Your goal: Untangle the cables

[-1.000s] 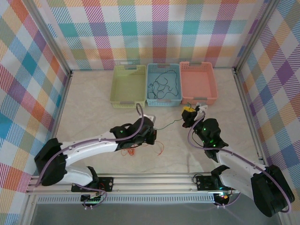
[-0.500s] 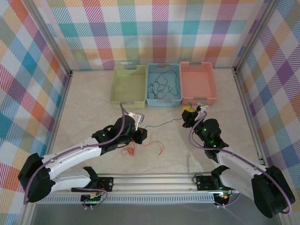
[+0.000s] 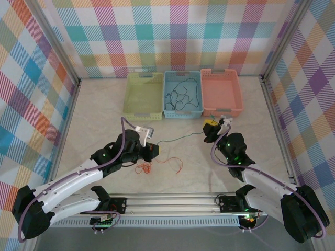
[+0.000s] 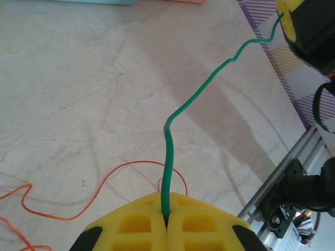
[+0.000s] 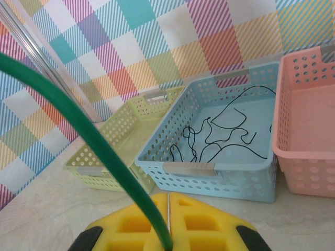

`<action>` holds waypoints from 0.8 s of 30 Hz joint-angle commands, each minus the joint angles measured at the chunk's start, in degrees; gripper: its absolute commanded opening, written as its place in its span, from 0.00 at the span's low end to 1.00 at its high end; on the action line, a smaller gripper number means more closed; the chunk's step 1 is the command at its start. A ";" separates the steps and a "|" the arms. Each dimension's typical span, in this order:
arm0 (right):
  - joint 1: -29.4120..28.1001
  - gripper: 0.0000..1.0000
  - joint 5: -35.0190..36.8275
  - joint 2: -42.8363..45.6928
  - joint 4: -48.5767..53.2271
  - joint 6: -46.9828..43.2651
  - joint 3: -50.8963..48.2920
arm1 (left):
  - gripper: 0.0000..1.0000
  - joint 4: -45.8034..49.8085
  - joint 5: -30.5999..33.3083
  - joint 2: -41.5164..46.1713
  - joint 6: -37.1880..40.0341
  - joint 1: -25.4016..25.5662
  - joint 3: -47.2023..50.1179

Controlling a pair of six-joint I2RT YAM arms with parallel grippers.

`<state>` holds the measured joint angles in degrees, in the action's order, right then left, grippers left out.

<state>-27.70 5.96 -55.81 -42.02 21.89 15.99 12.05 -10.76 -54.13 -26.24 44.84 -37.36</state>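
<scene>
A dark green cable [image 3: 180,138] runs off the table between my two grippers. My left gripper [image 3: 156,147] is shut on its left end, and in the left wrist view the green cable [image 4: 172,115] rises out of the closed yellow pads of the left gripper [image 4: 166,213]. My right gripper [image 3: 210,127] is shut on the other end, and the green cable [image 5: 99,157] curves up from the right gripper [image 5: 168,222]. An orange-red cable [image 3: 144,168] lies loose on the table below the left gripper, seen as the orange-red cable [image 4: 112,170]. Black cables [image 3: 180,97] lie in the blue basket [image 3: 182,113].
Three baskets stand in a row at the back: a yellow-green basket [image 3: 143,114], the blue one, and a pink basket [image 3: 222,111]. In the right wrist view the blue basket [image 5: 188,167] sits just ahead, holding black cables [image 5: 225,130]. The rail [image 3: 172,198] runs along the near edge.
My left arm has drawn back to the left with the green cable in its grip, so the strand between the grippers is longer. The right arm has not moved.
</scene>
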 commanded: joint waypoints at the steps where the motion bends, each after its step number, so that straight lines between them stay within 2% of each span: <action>1: 0.36 0.00 2.56 -0.27 -2.04 -0.03 -0.65 | 0.00 1.18 -2.66 2.83 -1.48 -0.48 1.36; 16: 0.79 0.00 3.76 -0.80 -0.71 3.17 -0.43 | 0.00 7.38 -6.83 18.28 -1.75 -0.54 2.97; 24: 0.90 0.00 2.57 -0.35 -0.34 3.58 -0.12 | 0.00 8.70 -5.43 18.09 -3.42 -0.58 1.05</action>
<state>-28.64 2.07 -56.77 -42.63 25.76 15.73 17.67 -16.88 -36.60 -28.32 44.84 -34.41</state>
